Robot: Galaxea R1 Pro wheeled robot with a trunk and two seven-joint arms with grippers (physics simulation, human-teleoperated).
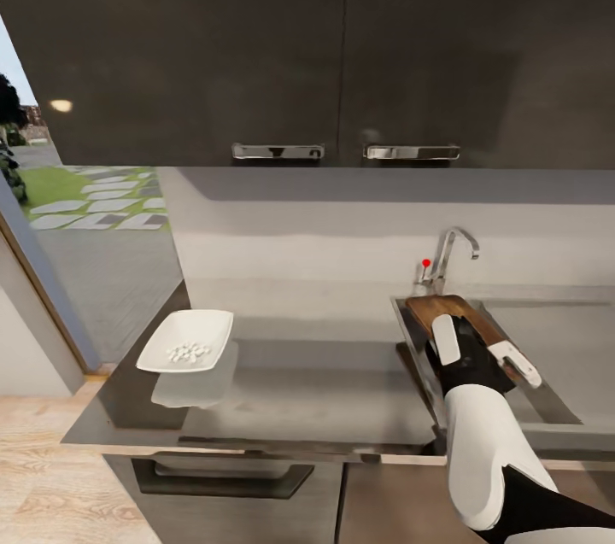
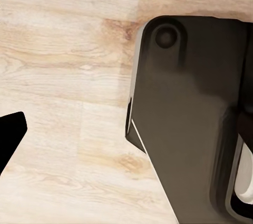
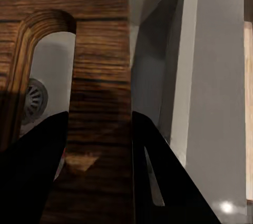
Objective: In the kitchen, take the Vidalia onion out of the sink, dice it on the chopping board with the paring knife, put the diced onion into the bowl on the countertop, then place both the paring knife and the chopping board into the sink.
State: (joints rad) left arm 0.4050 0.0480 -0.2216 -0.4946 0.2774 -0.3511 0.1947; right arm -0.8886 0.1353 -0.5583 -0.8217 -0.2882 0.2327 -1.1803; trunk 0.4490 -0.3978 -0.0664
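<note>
Brown board (image 1: pixel 450 311) tilted over the sink (image 1: pixel 559 339), right gripper (image 3: pixel 100 182) clamped on its handle end, fingers either side of the wood beside the slot. Drain (image 3: pixel 32 100) visible through slot. Bowl (image 1: pixel 186 341) with diced onion (image 1: pixel 188 351) well left of sink. Left gripper state: open, empty.

Open countertop (image 1: pixel 325 390) spans between the bowl (image 1: pixel 185 341) at its left end and the sink (image 1: pixel 547 339). The chopping board (image 1: pixel 453 315) occupies the basin's left side; the tap (image 1: pixel 450 252) obstructs the rear edge; cabinets (image 1: pixel 342 40) limit overhead clearance
</note>
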